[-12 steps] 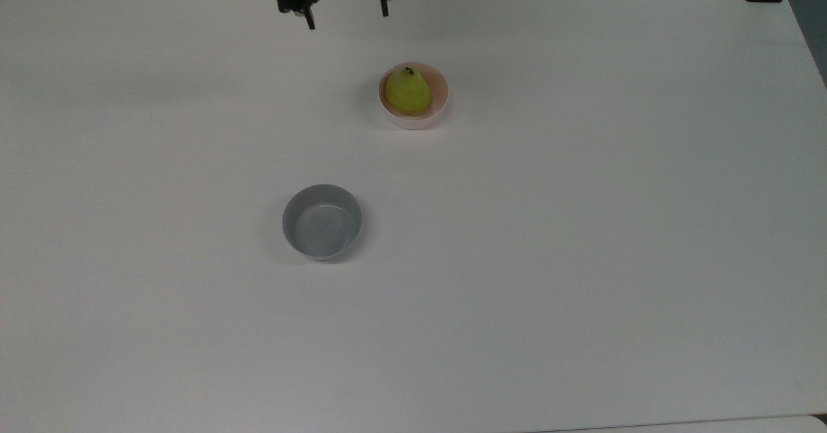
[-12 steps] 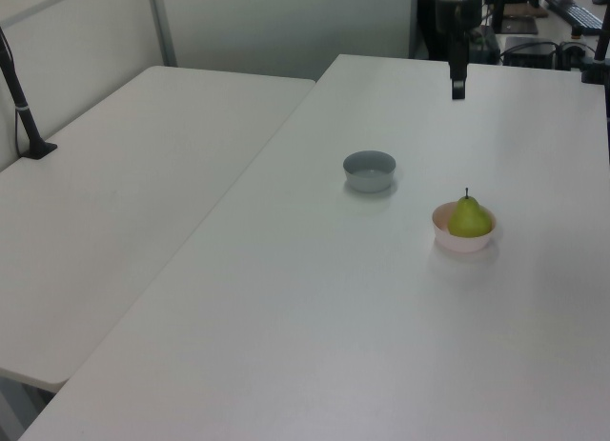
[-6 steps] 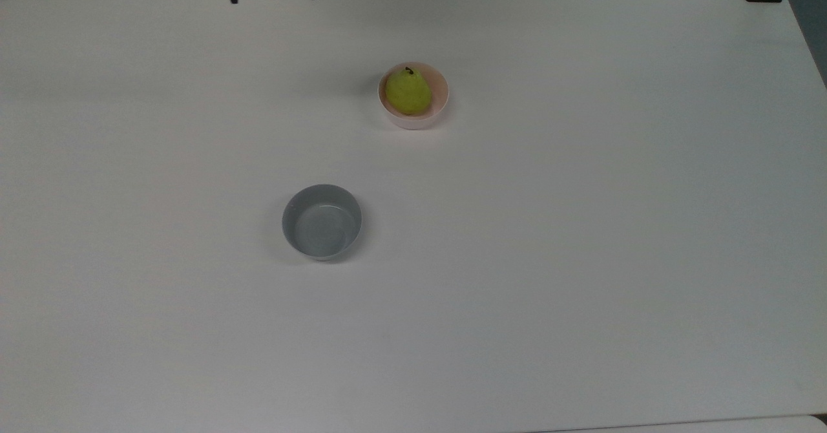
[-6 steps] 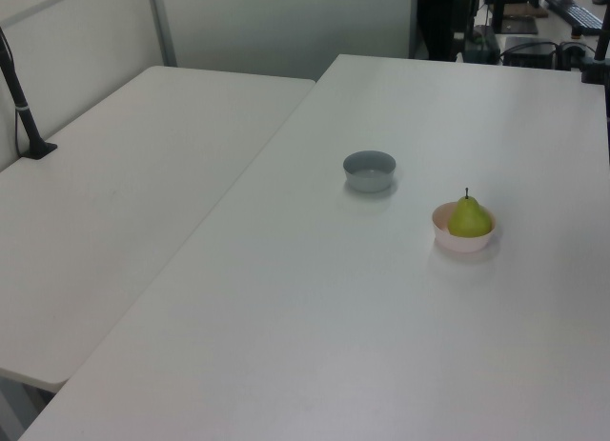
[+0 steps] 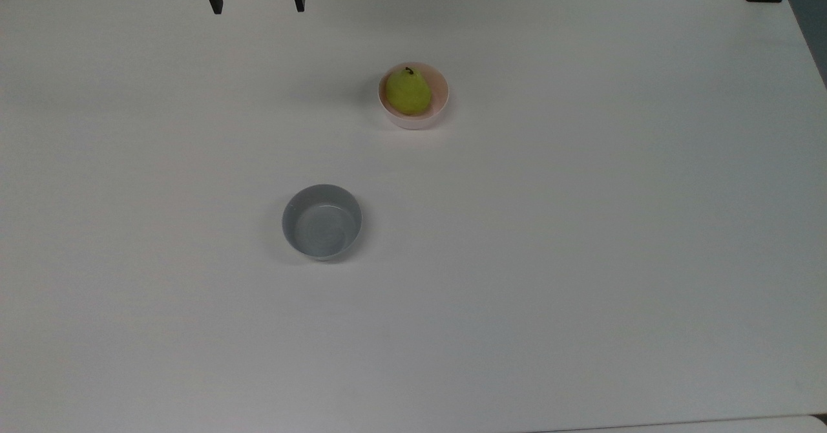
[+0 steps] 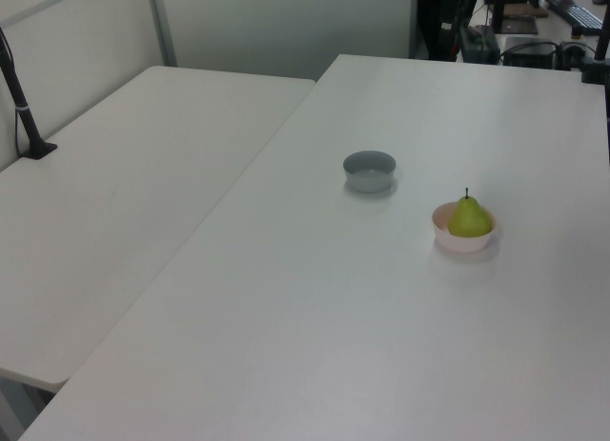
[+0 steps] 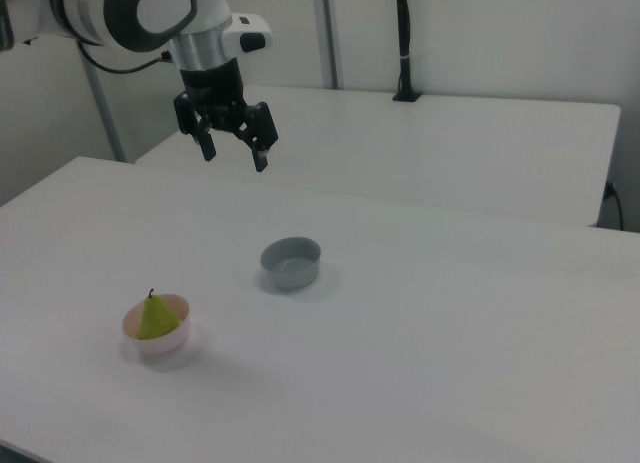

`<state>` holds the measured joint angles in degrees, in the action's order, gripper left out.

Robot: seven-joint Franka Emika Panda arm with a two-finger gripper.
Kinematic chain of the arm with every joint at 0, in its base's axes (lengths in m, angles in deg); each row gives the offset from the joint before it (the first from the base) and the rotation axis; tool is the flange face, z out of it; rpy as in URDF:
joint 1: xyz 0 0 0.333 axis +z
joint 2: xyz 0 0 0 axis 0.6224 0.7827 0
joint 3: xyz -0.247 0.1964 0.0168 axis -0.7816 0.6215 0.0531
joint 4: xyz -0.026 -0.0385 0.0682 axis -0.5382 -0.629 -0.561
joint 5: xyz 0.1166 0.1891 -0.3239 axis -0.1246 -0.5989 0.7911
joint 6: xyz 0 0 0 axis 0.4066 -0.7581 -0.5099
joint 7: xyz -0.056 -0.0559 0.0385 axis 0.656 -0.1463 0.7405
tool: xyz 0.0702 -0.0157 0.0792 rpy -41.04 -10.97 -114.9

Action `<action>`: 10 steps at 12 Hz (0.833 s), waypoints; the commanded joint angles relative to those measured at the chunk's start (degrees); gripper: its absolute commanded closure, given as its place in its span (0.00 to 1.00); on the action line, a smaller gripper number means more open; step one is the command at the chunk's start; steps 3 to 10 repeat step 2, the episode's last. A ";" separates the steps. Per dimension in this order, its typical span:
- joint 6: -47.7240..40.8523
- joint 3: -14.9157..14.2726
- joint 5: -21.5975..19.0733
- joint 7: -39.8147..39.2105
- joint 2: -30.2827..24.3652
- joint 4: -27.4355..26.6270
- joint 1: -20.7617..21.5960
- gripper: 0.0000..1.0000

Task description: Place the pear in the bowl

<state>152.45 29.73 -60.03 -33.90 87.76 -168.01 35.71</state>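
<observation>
The grey bowl [image 5: 322, 221] sits empty near the middle of the white counter [image 5: 581, 258], with bare surface on all sides. Farther back, toward the top view's right, the pear [image 5: 408, 91] stands upright inside the pink bowl [image 5: 437, 106], stem up; the two bowls are well apart. At the far edge, toward the top view's left, the pincer [image 5: 254, 3] hangs above the counter, fingers spread wide and holding nothing. In the right view a second table [image 7: 480, 143] stands behind.

It looked like a robotics lab: bare white folding tables [image 6: 286, 298] pushed together, camera posts [image 7: 402, 43] clamped at their edges, plain partition walls [image 7: 500, 38] and cabled equipment [image 6: 534, 31] behind.
</observation>
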 commanded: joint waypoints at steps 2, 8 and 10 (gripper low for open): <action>1.12 0.40 0.00 0.12 -0.54 -1.16 0.32 0.00; 1.12 0.40 0.00 0.12 -0.54 -1.16 0.32 0.00; 1.12 0.40 0.00 0.12 -0.54 -1.16 0.32 0.00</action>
